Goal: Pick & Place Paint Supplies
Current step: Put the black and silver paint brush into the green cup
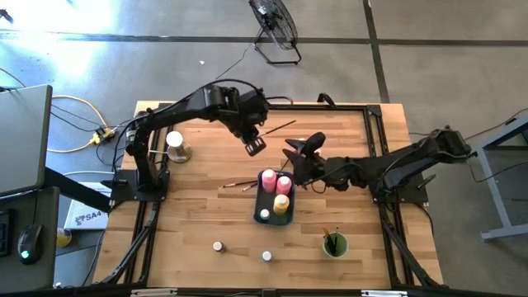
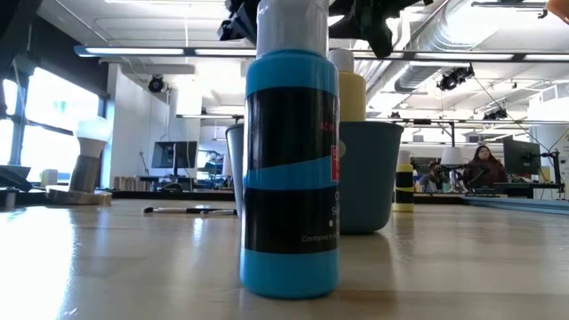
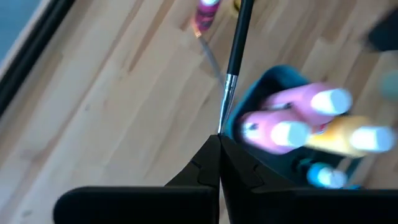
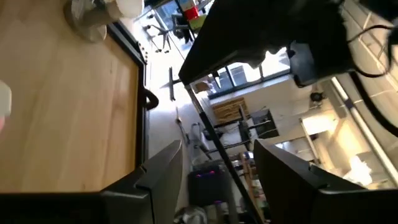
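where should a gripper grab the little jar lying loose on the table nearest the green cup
Take the small jar by its sides, coming straight down from above. It stands alone on bare wood, its pale cap facing up, with nothing close around it, so fingers can drop on either side. The green cup is off to one side. The right gripper, open, is nearer that side.

Squeeze bottles (image 1: 275, 183) stand in tray (image 1: 260, 208), cup (image 1: 335, 244) right.

Both arms crowd above the bottle-filled tray (image 1: 259, 206).

Pink (image 1: 269, 176), yellow bottles (image 1: 281, 203) upright in tray.
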